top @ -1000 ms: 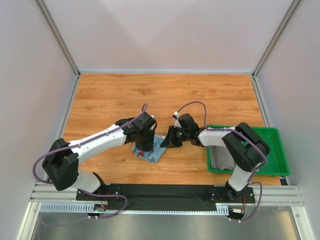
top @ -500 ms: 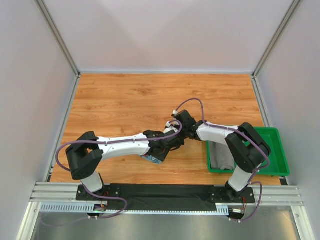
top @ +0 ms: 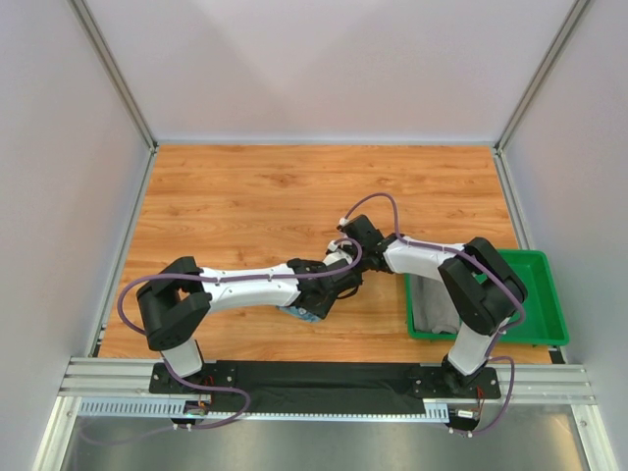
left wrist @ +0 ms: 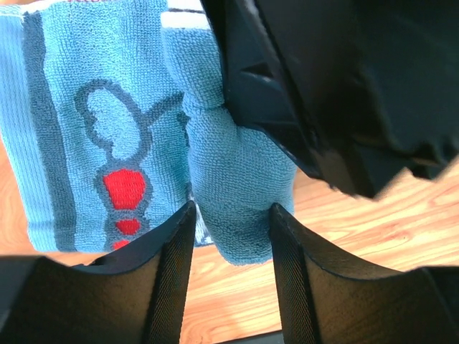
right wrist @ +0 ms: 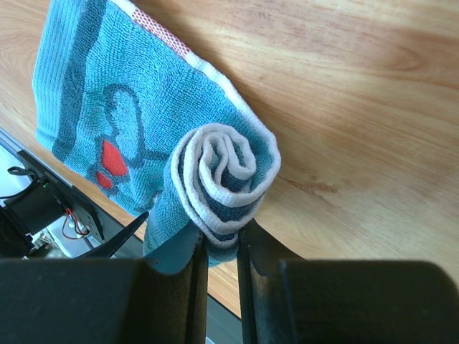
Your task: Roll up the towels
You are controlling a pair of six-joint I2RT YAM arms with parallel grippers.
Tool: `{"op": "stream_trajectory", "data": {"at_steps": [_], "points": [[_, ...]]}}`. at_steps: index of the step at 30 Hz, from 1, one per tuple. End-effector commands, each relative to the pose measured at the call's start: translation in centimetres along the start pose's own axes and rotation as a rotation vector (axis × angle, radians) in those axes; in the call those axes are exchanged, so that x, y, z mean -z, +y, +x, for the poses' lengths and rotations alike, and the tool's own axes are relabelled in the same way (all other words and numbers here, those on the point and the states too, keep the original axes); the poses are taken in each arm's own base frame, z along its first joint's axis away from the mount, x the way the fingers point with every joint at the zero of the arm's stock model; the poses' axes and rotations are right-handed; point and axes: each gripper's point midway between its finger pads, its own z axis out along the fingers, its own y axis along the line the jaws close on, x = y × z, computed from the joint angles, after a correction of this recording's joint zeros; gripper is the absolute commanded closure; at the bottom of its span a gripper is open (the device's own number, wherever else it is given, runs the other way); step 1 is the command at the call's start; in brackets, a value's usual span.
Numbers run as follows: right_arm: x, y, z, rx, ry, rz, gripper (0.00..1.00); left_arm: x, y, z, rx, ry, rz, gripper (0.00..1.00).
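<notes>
Blue terry, the light blue towel (top: 303, 313) lay near the table's (top: 226, 196) front middle, under both arms. From the left wrist, the left gripper (left wrist: 231, 222) straddled its soft roll, grip uncertain. From the right wrist, the right gripper (right wrist: 222, 240) narrowly pinched the coil's end; light and limp, probably best held there.

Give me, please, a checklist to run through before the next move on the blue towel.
1. Right jaws clamped on the roll of the blue towel: ok.
2. Left jaws gripping the roll they straddle: cannot tell.
3. Spiral at the roll's end neat: no, its layers are loose and uneven.
4. Unrolled part free of creases: ok.
5. Clearance between left arm and right arm: cannot tell; they overlap in the top view.
6. Grey towel lying in the green tray: ok.
</notes>
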Motion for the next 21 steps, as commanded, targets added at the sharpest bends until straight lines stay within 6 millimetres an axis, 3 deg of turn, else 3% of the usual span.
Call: {"op": "stream_trajectory", "data": {"at_steps": [1,8,11,17,19,21], "points": [[-0.6,0.2,0.2,0.030,0.023,0.024,0.99,0.0,-1.9,0.2,-0.065,-0.027,0.034,0.48],[-1.0,0.0,0.4,0.028,0.038,0.030,0.99,1.3,-3.6,-0.2,-0.096,-0.062,0.068,0.46],[-0.9,0.0,0.5,0.029,0.039,0.031,1.00,1.5,-3.3,-0.6,-0.100,-0.070,0.052,0.45],[-0.8,0.4,0.5,0.029,0.049,0.018,1.00,-0.6,-3.4,0.8,-0.126,-0.018,0.018,0.46],[-0.7,0.2,0.6,0.030,0.055,0.028,1.00,-1.1,-3.1,1.0,-0.118,-0.023,-0.003,0.49],[-0.8,0.1,1.1,0.024,0.071,0.023,1.00,-1.3,-2.6,1.2,-0.098,-0.025,-0.027,0.64]]}}
